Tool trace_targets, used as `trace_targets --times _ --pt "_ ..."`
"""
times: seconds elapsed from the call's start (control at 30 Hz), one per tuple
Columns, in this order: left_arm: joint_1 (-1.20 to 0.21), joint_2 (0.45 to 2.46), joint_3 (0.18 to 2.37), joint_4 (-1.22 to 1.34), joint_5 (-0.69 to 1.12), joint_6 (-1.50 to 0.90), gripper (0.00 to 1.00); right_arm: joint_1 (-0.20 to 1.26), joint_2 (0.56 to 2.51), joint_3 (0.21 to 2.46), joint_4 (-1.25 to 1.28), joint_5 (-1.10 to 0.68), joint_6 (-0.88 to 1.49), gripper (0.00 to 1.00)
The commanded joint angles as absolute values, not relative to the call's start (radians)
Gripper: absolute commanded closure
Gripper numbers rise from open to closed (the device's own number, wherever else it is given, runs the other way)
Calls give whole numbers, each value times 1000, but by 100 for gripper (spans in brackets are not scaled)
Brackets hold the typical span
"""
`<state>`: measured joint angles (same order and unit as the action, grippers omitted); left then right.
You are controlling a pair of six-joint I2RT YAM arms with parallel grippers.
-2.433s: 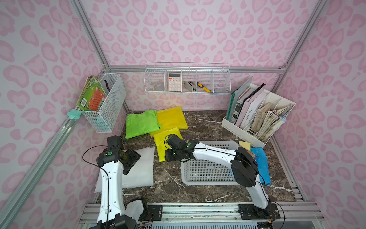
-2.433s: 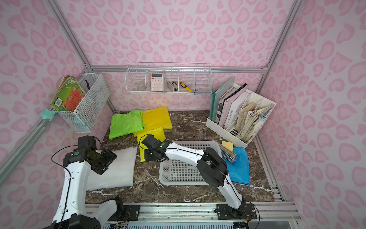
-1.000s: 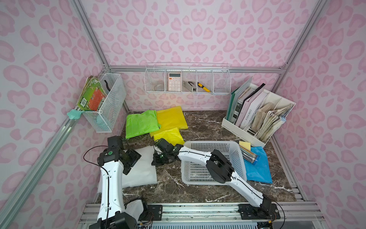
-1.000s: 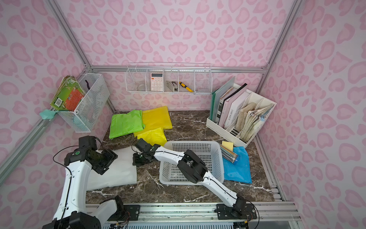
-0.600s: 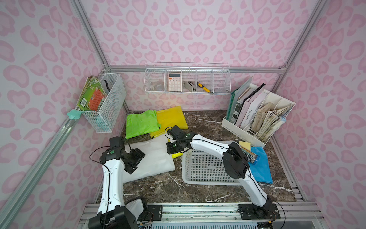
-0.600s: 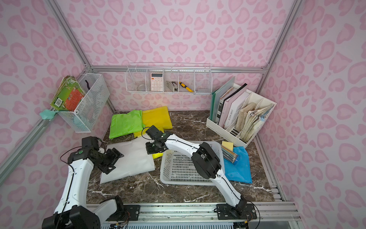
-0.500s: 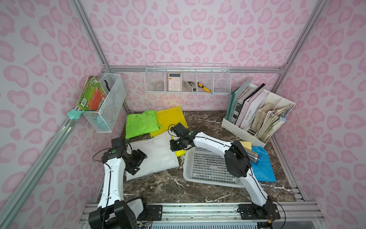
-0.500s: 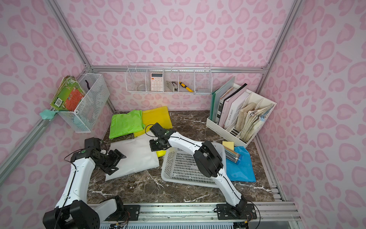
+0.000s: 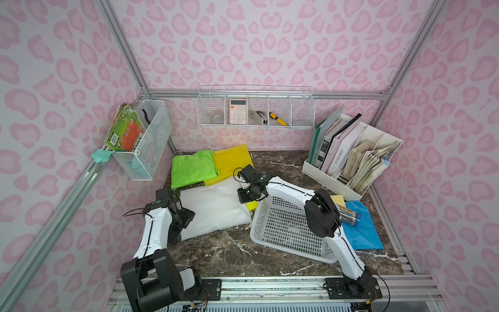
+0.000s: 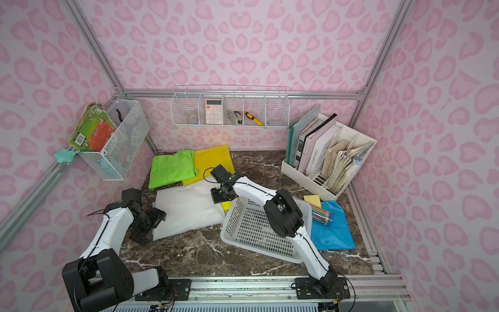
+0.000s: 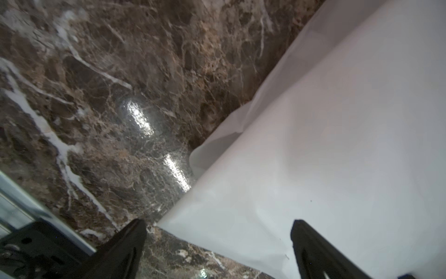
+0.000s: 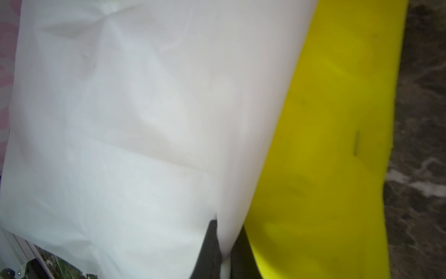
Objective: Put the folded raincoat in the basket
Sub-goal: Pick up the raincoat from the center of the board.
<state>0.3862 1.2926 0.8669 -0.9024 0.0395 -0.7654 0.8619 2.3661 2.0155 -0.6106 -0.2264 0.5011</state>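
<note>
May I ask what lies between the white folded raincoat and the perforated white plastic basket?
In both top views, a yellow folded sheet shows between raincoat and basket.

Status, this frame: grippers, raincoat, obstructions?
Left gripper open at corner of white raincoat. Right gripper shut on its edge. It lies on table, outside basket. Under it: yellow raincoat.

1. walls (image 9: pixel 243 40): pink panels with a darker pink blotch print on the left, far and right sides.
2. frame (image 9: pixel 270 94): bare aluminium profiles along the wall joints.
3. tabletop (image 9: pixel 229 256): glossy brown marble pattern with white veins and bright glare patches (image 11: pixel 137 116).
4. fixtures: white wire rack (image 9: pixel 302 113) on the far wall; wire-mesh bin (image 9: pixel 156 129) on the left wall; white file organiser (image 9: pixel 313 170) at far right.
</note>
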Motion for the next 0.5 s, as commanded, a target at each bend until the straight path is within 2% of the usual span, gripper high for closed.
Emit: trace_targets --times 0.0,0.1,0.23,0.47 --pt "387 1365 894 -818 -29 -785 1 863 2365 2020 -640 -232 482 100" --pt "402 1448 935 -786 -41 -780 1 864 2368 2022 -640 -243 476 100" --pt "402 1455 889 -597 20 -767 2 859 2380 2037 -659 -259 468 100" --pt "401 1481 840 -438 54 -695 5 846 2392 2066 -700 -260 470 100"
